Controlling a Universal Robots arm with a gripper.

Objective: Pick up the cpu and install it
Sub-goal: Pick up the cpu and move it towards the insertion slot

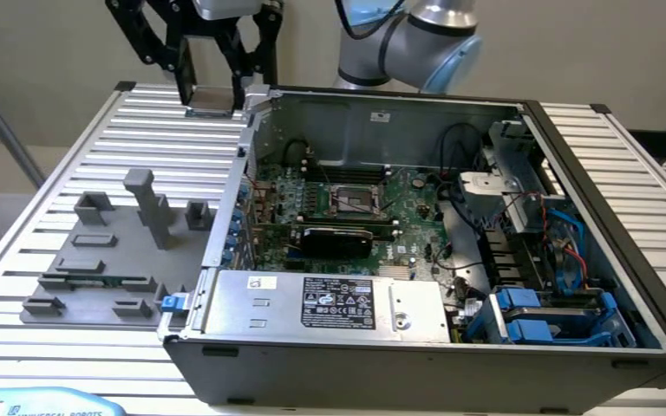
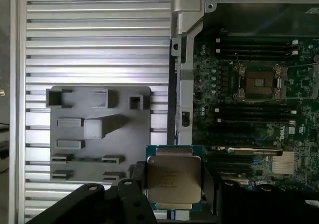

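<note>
Holding the chip aloft, socket unfilled

Pincer [image 1: 212, 97] pinches the cpu [image 2: 173, 180] by its edges, raised near the open case's [image 1: 310, 364] far left corner; pickup looks done, while the motherboard socket [image 2: 259, 80] sits bare, well apart.

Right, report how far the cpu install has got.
Done: the cpu is picked up, clamped in the gripper. In hand: it hangs over the slatted table, beside the open case corner. Left: the motherboard socket is empty, so the cpu is not yet seated.
</note>
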